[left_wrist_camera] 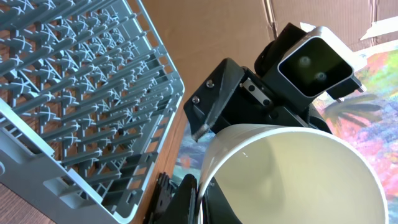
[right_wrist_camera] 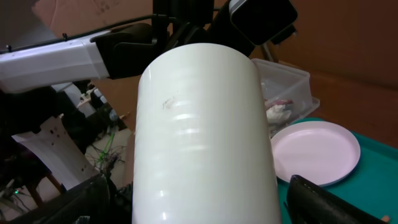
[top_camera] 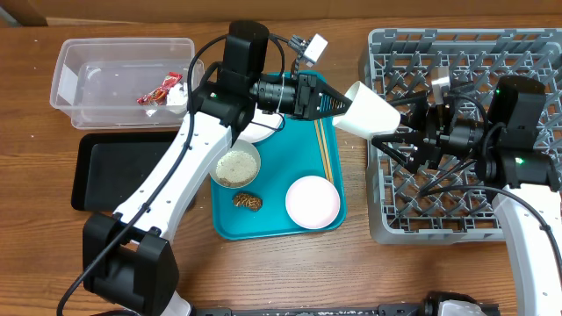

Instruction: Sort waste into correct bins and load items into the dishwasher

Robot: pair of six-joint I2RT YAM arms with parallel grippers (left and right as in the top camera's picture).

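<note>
Left end effector [top_camera: 341, 104] holds the white cup [top_camera: 369, 110] by its rim, up in the air just past the right edge of the teal tray [top_camera: 303, 145]. One dark finger [left_wrist_camera: 183, 200] presses on the outside of the rim. The cup lies on its side, with its open mouth toward the teal tray and its small bottom pointing away. Right end effector [top_camera: 411, 123] is at that bottom end. Its fingers [right_wrist_camera: 333, 200] are spread wide, one on each side of the cup, and I cannot tell if they touch it. The grey rack [top_camera: 386, 224] sits on the desk [top_camera: 395, 276], right of the teal tray. On the teal tray are a bowl [top_camera: 213, 168] with whitish grains [top_camera: 235, 168], a brown lump [top_camera: 248, 201], a small plate [top_camera: 312, 200] and chopsticks [top_camera: 326, 149]. Left of the teal tray lies a black tray [top_camera: 110, 175]. Up and left of the teal tray stands a clear tub [top_camera: 61, 83] with a red wrapper [top_camera: 160, 90] inside.
</note>
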